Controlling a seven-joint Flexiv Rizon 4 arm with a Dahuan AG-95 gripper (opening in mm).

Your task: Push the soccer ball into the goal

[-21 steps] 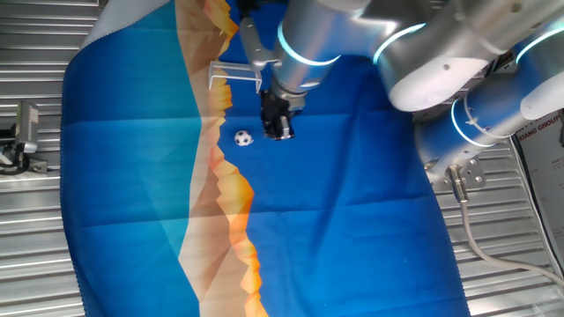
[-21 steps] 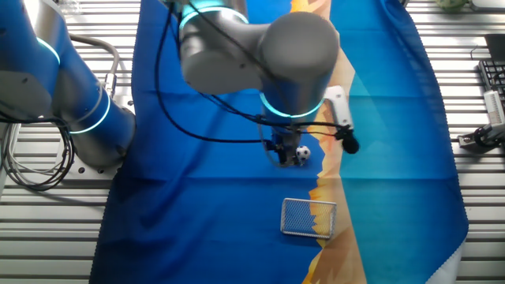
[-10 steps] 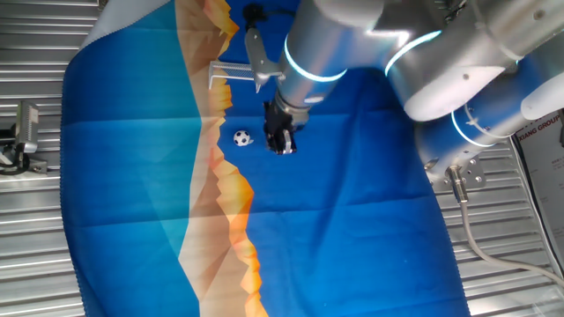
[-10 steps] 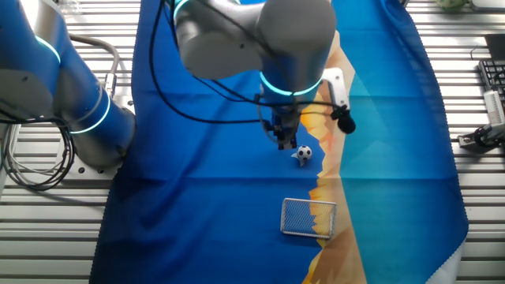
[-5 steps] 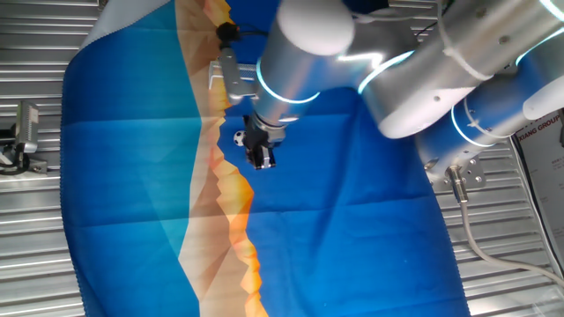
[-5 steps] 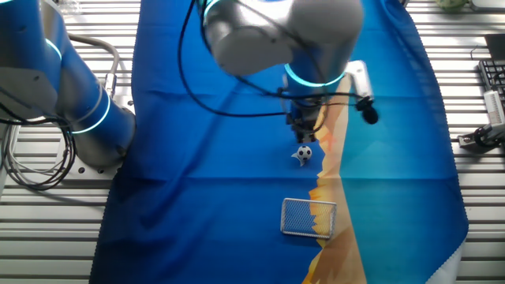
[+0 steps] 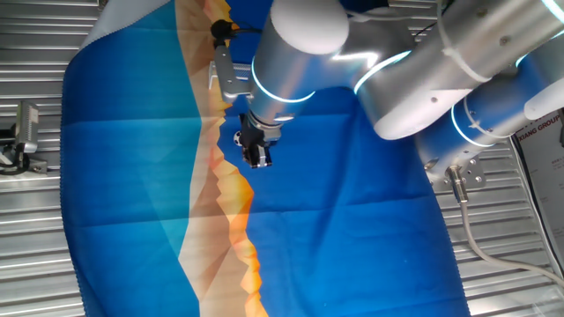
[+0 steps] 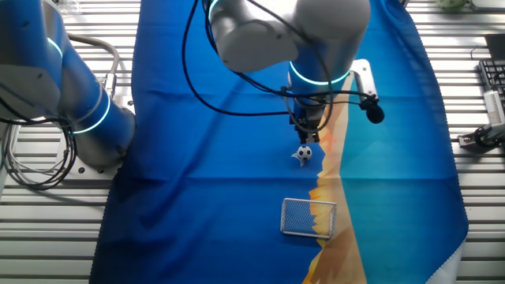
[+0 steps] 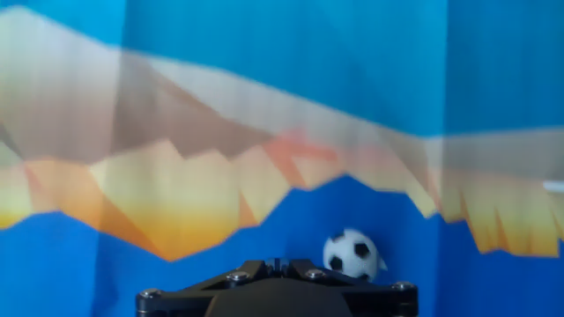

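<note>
step in hand: i judge i am lining up behind the tiny white soccer ball with black patches (image 8: 304,153), on the side away from the small pale mesh-netted goal frame (image 8: 308,218); the push itself looks not yet made.

gripper: my black two-finger gripper (image 8: 307,135) points down at the cloth, just above the ball in the other fixed view. the fingers look close together, but i cannot tell for sure whether they are shut; the hand view shows only the dark base of the gripper (image 9: 276,289) at the bottom edge.

ball position: it sits on the deep blue part of the blue printed cloth (image 8: 213,197), right at the edge of the orange mountain print. in the hand view the ball (image 9: 352,254) is just beside the gripper base, a little right of centre.

ball versus gripper: near, possibly touching; i cannot tell which. in one fixed view the gripper (image 7: 256,155) covers most of the ball, with only a white sliver (image 7: 238,138) showing at its left.

goal position: on the same cloth, apart from the ball, with bare blue cloth between them; it is mostly hidden behind the arm in one fixed view.

next move: i would keep the fingertips low and sweep straight toward the goal mouth. the ball sits off centre to the gripper, so it may roll aside; i would centre first.
</note>
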